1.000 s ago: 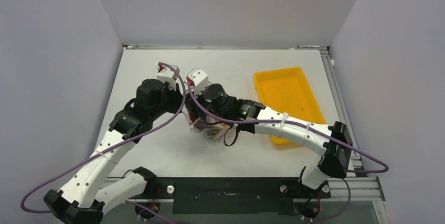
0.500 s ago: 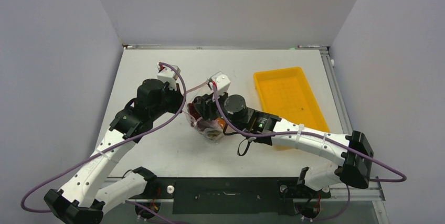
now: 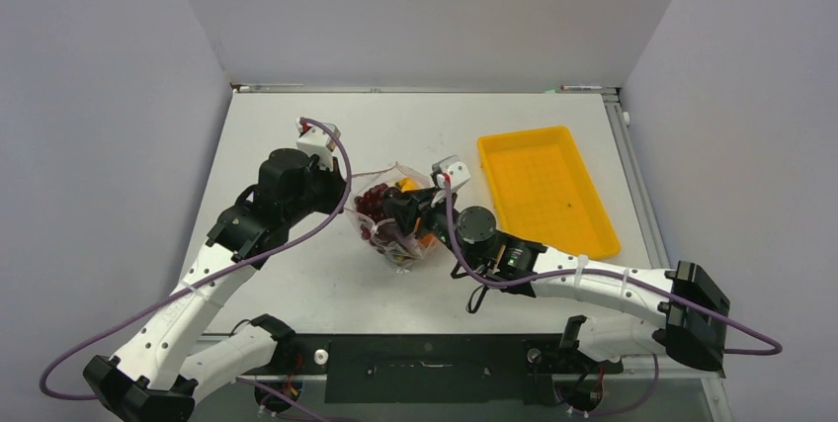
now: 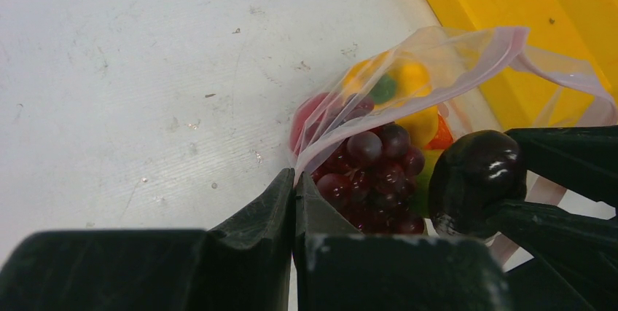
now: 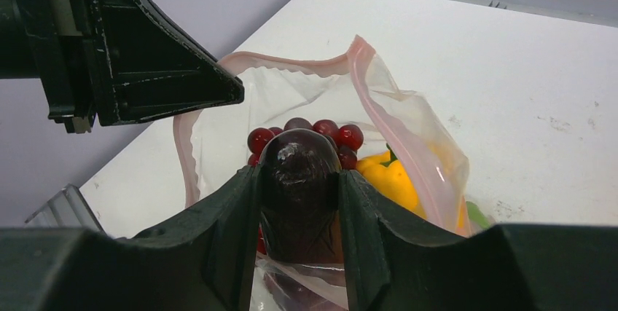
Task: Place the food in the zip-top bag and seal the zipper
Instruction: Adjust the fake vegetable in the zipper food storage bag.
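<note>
A second ago my right arm lay stretched across the zip-top bag (image 3: 405,178) and hid its mouth. Now that arm has shifted a little to the right, toward the yellow tray (image 3: 548,185) in the overhead view. The bag's open mouth shows, with red and yellow inside. My left arm has not moved, and the bag sits in the same spot, just left of the tray on its near-left side.

My right gripper (image 5: 299,178) stands part open, both fingers pressed on the sides of the dark purple eggplant (image 5: 299,205). I hold it upright at the bag's mouth, with its lower end behind the clear film and its top above the rim.

My left gripper (image 4: 294,180) is fully closed, pinching the edge of the bag on the side away from the tray and holding it up. The zipper (image 5: 368,81) curves apart in an open loop, unsealed.

Inside lie the dark red grape bunch (image 4: 372,169) and, on the side nearer the tray, the yellow-orange bell pepper (image 5: 390,180). I also see orange and green bits there, too hidden to name.
</note>
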`<state>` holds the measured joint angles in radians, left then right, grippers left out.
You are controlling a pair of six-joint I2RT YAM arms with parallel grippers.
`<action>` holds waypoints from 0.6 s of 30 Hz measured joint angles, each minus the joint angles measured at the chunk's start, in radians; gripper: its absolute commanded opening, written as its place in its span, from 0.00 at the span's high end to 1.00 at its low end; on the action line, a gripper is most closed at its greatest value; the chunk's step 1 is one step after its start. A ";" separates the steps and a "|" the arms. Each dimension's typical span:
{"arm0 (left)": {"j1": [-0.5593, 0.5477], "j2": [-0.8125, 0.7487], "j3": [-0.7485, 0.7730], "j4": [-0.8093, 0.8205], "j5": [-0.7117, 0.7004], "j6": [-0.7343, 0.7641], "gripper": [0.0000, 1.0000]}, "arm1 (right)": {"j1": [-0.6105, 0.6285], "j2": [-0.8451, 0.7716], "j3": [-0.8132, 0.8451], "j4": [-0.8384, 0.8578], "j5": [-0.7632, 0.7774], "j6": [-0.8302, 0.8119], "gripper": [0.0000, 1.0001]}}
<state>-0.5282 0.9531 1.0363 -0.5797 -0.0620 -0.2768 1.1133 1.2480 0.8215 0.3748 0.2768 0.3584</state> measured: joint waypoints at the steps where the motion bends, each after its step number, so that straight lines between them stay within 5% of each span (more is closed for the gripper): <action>1: 0.000 0.000 0.000 0.000 0.000 0.000 1.00 | 0.000 -0.014 -0.018 0.014 0.000 -0.002 0.95; 18: 0.000 0.000 0.000 0.000 0.001 -0.001 1.00 | 0.001 -0.193 -0.164 0.050 -0.063 -0.089 0.95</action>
<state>-0.5285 0.9531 1.0363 -0.5793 -0.0612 -0.2775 1.1141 1.0554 0.6571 0.4252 0.2138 0.2691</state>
